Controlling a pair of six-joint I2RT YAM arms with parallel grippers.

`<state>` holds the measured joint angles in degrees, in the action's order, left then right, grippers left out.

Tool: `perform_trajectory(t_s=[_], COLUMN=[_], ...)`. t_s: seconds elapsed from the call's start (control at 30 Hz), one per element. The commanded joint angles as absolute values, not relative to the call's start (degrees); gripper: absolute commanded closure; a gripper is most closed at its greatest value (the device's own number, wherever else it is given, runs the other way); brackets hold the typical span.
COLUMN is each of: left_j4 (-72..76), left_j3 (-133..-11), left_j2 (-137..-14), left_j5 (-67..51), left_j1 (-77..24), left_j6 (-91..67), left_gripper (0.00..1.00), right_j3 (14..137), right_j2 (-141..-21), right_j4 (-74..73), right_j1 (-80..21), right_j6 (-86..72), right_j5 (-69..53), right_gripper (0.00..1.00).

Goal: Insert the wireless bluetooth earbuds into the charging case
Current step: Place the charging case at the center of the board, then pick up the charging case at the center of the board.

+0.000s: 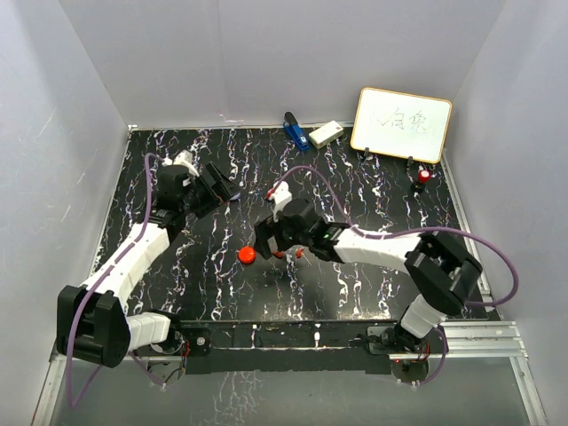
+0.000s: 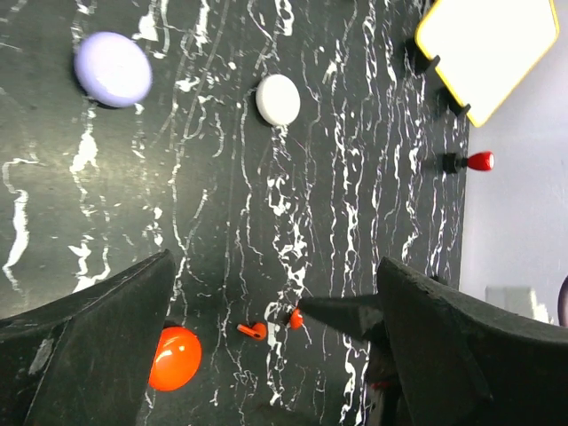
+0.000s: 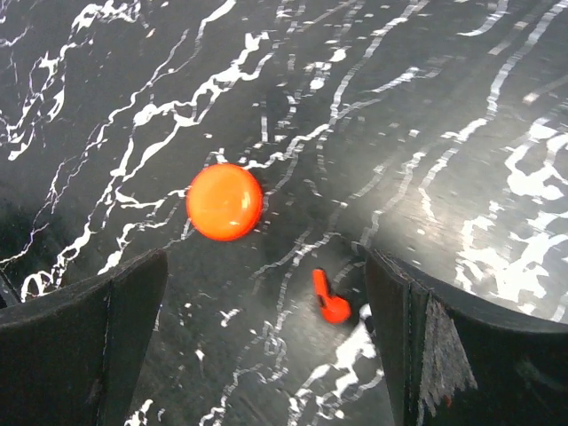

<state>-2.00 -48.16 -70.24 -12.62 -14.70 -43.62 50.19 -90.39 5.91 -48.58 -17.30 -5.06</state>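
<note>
Overhead: the red case (image 1: 247, 256) sits on the marbled table (image 1: 373, 293), the right gripper (image 1: 282, 241) just right of it over two red earbuds (image 1: 295, 254). The left gripper (image 1: 222, 185) hangs farther back from the case.

Left wrist: fingers spread wide, empty; the lilac case (image 2: 113, 68) and white case (image 2: 278, 98) lie well beyond the red one.

Right wrist: fingers wide, nothing held, one earbud lying near the case.

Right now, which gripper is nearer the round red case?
Right. The right gripper hovers open just beside the round red case; the left gripper is open too, farther back and to the left, well apart from it.
</note>
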Motion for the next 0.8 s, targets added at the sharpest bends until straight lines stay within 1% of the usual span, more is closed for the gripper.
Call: perform_trajectory(t_s=[0.0, 0.17, 0.37, 0.5, 0.77], left_j4=[-5.63, -5.03, -3.98, -3.69, -1.67], left_j3=[-48.30, -46.84, -44.40, -43.78, -42.35], left_j2=[-67.40, -66.24, -65.36, -65.00, -65.74], left_j5=[-14.53, -18.42, -21.70, -22.76, -24.94], left_j1=[-10.22, -5.88, -2.13, -0.36, 0.99], left_j6=[-43.71, -44.62, -45.43, -45.45, -46.61], left_gripper=[0.05, 0.05, 0.05, 0.05, 0.05], right_j3=[57.21, 63.04, 66.49, 68.17, 70.32], right_j2=[-93.74, -100.33, -106.23, -108.42, -111.24], right_j4=[4.91, 1.96, 1.10, 0.06, -1.31], right_j1=[-53.45, -56.17, -58.48, -59.46, -59.89], right_j6=[-14.22, -12.69, -11.25, -9.87, -9.47], right_j5=[1.29, 3.72, 6.12, 8.51, 8.77], right_gripper=[0.08, 0.08, 0.07, 0.07, 0.06])
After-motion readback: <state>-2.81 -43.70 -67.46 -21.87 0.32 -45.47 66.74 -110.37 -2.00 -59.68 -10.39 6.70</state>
